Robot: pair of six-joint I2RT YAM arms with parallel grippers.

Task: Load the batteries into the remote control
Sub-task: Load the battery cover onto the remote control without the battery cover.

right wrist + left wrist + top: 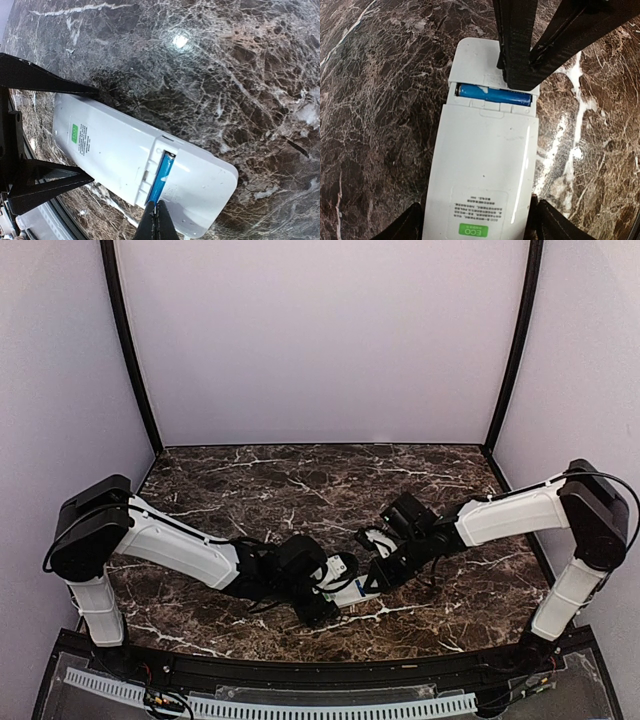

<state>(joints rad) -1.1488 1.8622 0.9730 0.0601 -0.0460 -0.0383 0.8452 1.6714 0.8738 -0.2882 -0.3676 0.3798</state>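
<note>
The white remote control (pixel 485 155) lies back-up on the marble table, its green ECO label toward my left wrist. My left gripper (pixel 477 227) straddles that label end, a finger against each long side, gripping it. A narrow gap in the back shows one blue battery (pixel 492 95) lying crosswise in the compartment. The white end section (pixel 475 60) beyond the gap covers the rest. My right gripper (pixel 161 212) is shut with nothing between its fingers, its tips set down at one end of the blue battery (pixel 162 177). In the top view both grippers meet over the remote (pixel 358 586).
Dark marble tabletop (pixel 300 480) stretches behind and beside the arms, enclosed by plain white walls. The table's near edge has a black rail (pixel 300 670) just below the remote. My left fingers (pixel 50 85) frame the remote's end in the right wrist view.
</note>
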